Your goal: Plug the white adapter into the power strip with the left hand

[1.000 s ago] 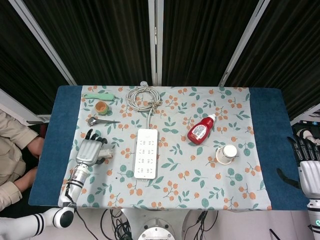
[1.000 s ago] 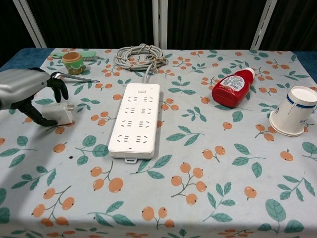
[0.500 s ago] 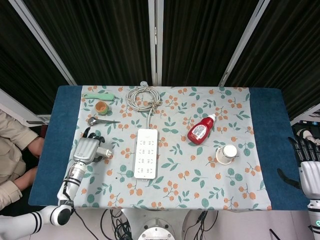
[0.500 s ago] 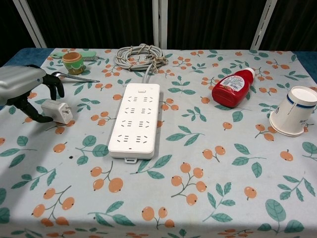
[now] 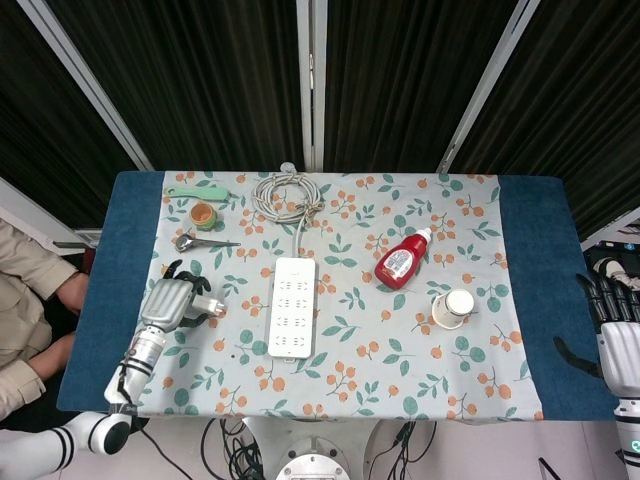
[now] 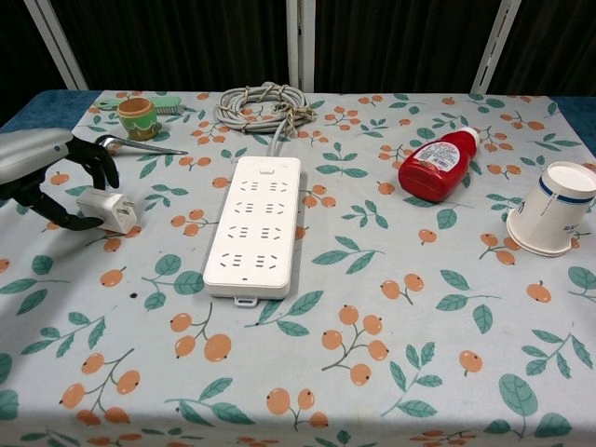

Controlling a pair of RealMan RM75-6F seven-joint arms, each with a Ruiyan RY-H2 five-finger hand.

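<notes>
1. Your left hand grips the small white cube-shaped adapter between its dark fingers and thumb, near the left edge of the bench, well to the left of the power strip.
2. The adapter is a plain white block with rounded corners; in the chest view its broad face tilts toward the strip, and its prongs point right, toward the strip.
3. The long white plastic power strip lies flat along the middle of the floral tablecloth, with rows of sockets facing up and its grey cable coiled at the far end.
4. The head view shows your right hand off the right edge of the bench, fingers apart and holding nothing; the chest view does not show it.
5. The chest view shows the adapter's shape and the pinch on it clearly; from the head view it is only a small white patch at the fingertips.
6. Also on the cloth: a red squeeze bottle lying on its side, a white paper cup standing upside down, a small brown pot, a green comb-like tool and a metal clipper.
</notes>
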